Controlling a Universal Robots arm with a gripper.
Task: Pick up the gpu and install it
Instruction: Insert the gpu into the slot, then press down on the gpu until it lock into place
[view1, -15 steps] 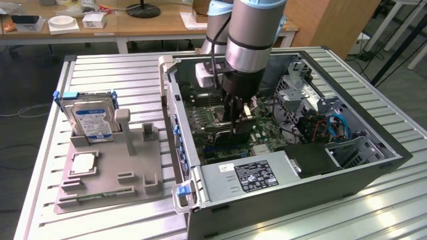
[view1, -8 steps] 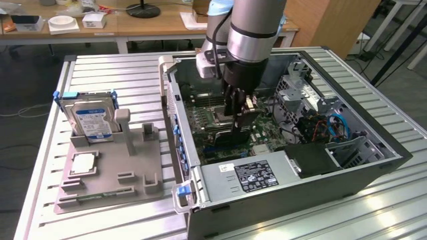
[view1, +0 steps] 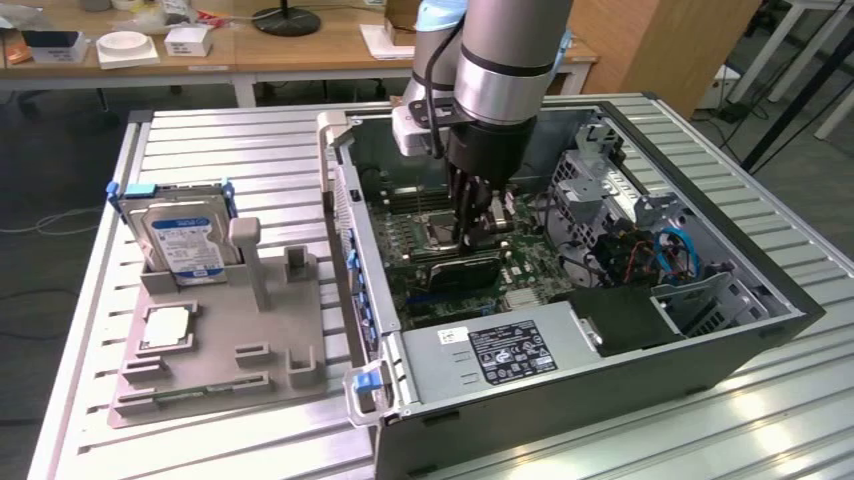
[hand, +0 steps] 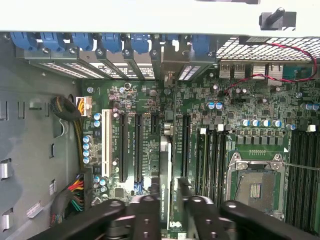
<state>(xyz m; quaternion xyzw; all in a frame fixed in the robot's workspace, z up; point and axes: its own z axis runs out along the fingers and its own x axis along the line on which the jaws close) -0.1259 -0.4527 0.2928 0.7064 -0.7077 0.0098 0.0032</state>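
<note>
Basically, install step, card at the slot:
arm: reaching down into the open PC case (view1: 747, 330), over the motherboard (view1: 427, 235).
gripper (hand: 167, 192): two dark fingers (hand: 150, 200) flank the card's top edge in the wrist view; jaws part-closed, narrow gap. Real clamp or just bracketing: can't tell.
gpu (hand: 164, 165): thin dark card, edge-on in the wrist view, standing upright along the expansion slots (hand: 130, 147), rear end pointing at the blue-clipped bracket row (hand: 115, 42). In the exterior view it's the dark slab (view1: 461, 272) below the fingers.
seating: can't tell if the edge connector is fully home.
do it well: keep the card vertical and parallel to the slot, push straight down, no twist.
watch: CPU socket (hand: 255, 182) is near; keep the fingers off it.
rack (view1: 220, 350): hard drive (view1: 180, 240) parked there, well apart.
</note>
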